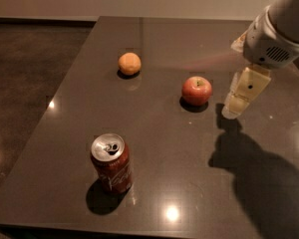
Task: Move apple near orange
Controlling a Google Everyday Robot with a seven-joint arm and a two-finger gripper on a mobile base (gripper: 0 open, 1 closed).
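The red apple (pixel 197 90) sits on the dark table (pixel 164 148), right of centre. The orange (pixel 129 63) sits further back and to the left, well apart from the apple. My gripper (pixel 235 108) hangs above the table just to the right of the apple, not touching it. It holds nothing.
A red soda can (pixel 111 163) stands upright near the table's front left. The table's left edge runs diagonally beside a dark floor (pixel 25 83). The arm casts a shadow (pixel 259 178) on the front right of the table.
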